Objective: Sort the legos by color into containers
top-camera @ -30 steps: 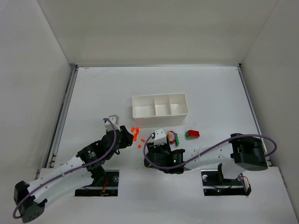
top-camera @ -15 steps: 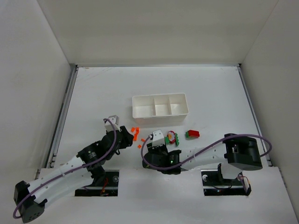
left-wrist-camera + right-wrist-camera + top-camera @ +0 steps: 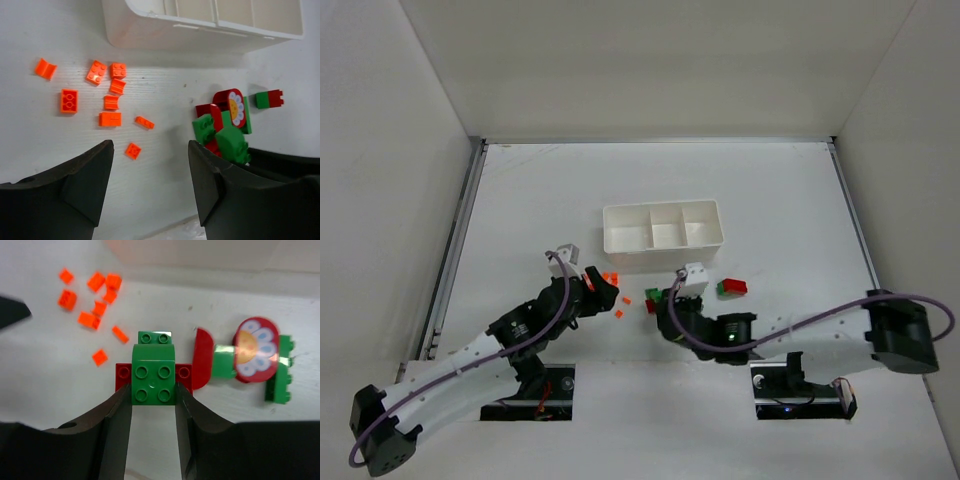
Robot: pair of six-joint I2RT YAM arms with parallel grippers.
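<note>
My right gripper (image 3: 153,396) is shut on a green brick (image 3: 153,374) that sits on a red piece (image 3: 121,375); in the top view this gripper (image 3: 660,301) is in front of the white three-compartment tray (image 3: 663,245). A red-and-white flower piece with green parts (image 3: 255,349) lies right of the held brick. My left gripper (image 3: 150,175) is open and empty, just above the table. Several small orange bricks (image 3: 107,95) lie ahead of it, left of the green and red stack (image 3: 220,131). A small green-and-red brick (image 3: 731,287) lies farther right.
The tray's near wall (image 3: 200,32) is just beyond the orange bricks, and its compartments look empty. The two grippers are close together in the top view, the left one (image 3: 607,290) just left of the right one. White walls surround the table.
The right arm has swung out to the right and its gripper now points left, shut on the green brick. The left gripper has shifted slightly forward and right.
</note>
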